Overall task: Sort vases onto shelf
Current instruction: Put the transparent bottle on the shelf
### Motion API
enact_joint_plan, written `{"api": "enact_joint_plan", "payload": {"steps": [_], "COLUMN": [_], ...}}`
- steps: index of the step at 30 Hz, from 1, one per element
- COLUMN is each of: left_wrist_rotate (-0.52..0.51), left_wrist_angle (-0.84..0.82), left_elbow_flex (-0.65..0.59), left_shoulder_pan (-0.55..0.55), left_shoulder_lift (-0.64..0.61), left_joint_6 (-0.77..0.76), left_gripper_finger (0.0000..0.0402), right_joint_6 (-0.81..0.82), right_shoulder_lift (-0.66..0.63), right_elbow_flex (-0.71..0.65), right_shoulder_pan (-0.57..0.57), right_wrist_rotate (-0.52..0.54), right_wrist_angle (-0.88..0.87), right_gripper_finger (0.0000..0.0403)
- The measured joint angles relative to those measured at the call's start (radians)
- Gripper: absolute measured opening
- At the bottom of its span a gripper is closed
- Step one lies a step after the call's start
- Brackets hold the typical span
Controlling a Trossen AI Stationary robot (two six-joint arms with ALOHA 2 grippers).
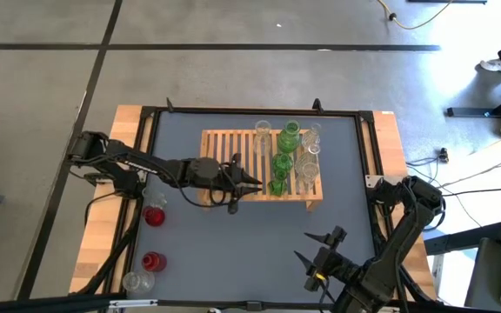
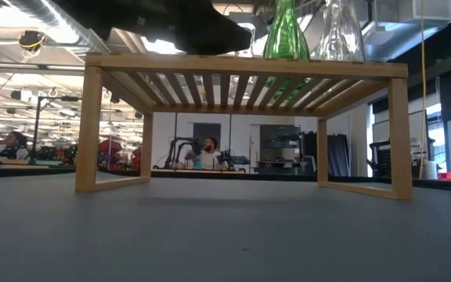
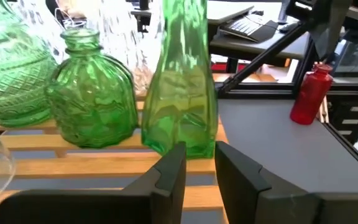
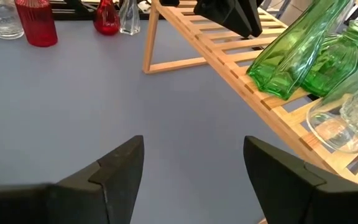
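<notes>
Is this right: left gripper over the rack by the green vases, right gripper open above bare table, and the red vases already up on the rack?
Not quite. The red vases stand on the table, left of the rack, not on it; the high view shows it. The rest holds: left gripper over the rack by the green vases, right gripper open above bare table.

Big open workshop kind of space. The desk has a blue-grey top with a black frame around it and bare wood edges at 3 and 9 o'clock. Grey floor crossed by dark lines, with a yellow cable at about 1 o'clock. Across the room a person sits at a workbench, with ducts and bright lights overhead.
</notes>
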Motion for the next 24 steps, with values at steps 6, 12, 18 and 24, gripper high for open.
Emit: {"api": "enact_joint_plan", "payload": {"steps": [6, 12, 18, 24], "left_wrist_rotate": [0.011, 0.061, 0.061, 0.099], "left_wrist_angle": [-0.006, 0.008, 0.033, 0.115], "left_elbow_flex": [0.001, 0.000, 0.000, 0.001], "left_shoulder_pan": [0.030, 0.052, 0.063, 0.067], "left_shoulder_lift": [0.021, 0.034, 0.036, 0.085], "left_joint_6": [-0.014, -0.025, -0.019, -0.024], "left_gripper_finger": [0.0078, 0.0078, 0.0078, 0.0078], "right_joint_6": [-0.015, -0.022, -0.046, -0.049], "right_shoulder_lift": [0.000, 0.000, 0.000, 0.000], "right_elbow_flex": [0.000, 0.000, 0.000, 0.000], "right_shoulder_pan": [0.000, 0.000, 0.000, 0.000], "right_wrist_rotate": [0.000, -0.002, 0.000, 0.002], "right_wrist_angle": [-0.003, -0.002, -0.005, -0.006], "right_gripper_finger": [0.0264, 0.0264, 0.0264, 0.0264]}}
